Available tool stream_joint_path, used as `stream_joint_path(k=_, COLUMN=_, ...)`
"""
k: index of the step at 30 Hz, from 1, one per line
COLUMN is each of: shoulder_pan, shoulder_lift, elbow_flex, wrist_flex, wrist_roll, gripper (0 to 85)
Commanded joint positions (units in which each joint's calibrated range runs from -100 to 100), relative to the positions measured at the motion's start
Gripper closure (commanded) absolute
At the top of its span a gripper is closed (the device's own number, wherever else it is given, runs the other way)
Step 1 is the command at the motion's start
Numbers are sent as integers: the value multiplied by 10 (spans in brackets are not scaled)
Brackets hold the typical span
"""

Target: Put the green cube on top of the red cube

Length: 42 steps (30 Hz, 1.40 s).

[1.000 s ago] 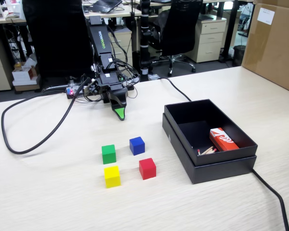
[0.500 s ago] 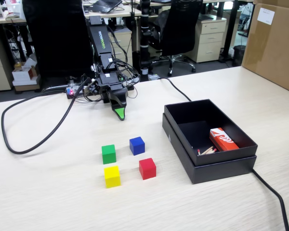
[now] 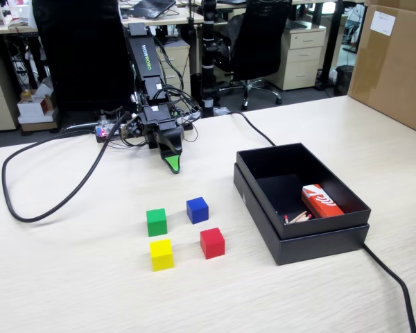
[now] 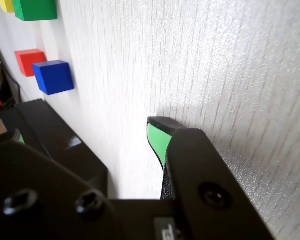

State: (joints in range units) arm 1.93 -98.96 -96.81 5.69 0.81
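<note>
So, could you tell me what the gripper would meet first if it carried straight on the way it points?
Probably the bare table: the gripper points steeply down, well short of the blue cube, though depth is unclear.

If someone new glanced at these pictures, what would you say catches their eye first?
Four bright cubes sit in a loose square on the pale table: the green cube, blue cube, yellow cube and red cube. Behind them the gripper rests near the tabletop, holding nothing. To the right in the fixed view stands an open black box.
</note>
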Motion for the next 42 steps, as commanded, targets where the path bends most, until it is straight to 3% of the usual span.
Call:
stream_joint_path(k=1, shoulder_pan=0, shoulder_lift=6, elbow_flex=-5, wrist_flex=-25, wrist_roll=-1, gripper=367)
stream_joint_path(k=42, shoulder_pan=0, shoulder_lift=6, elbow_flex=-5, wrist_flex=-25, wrist_roll=-1, gripper=367)
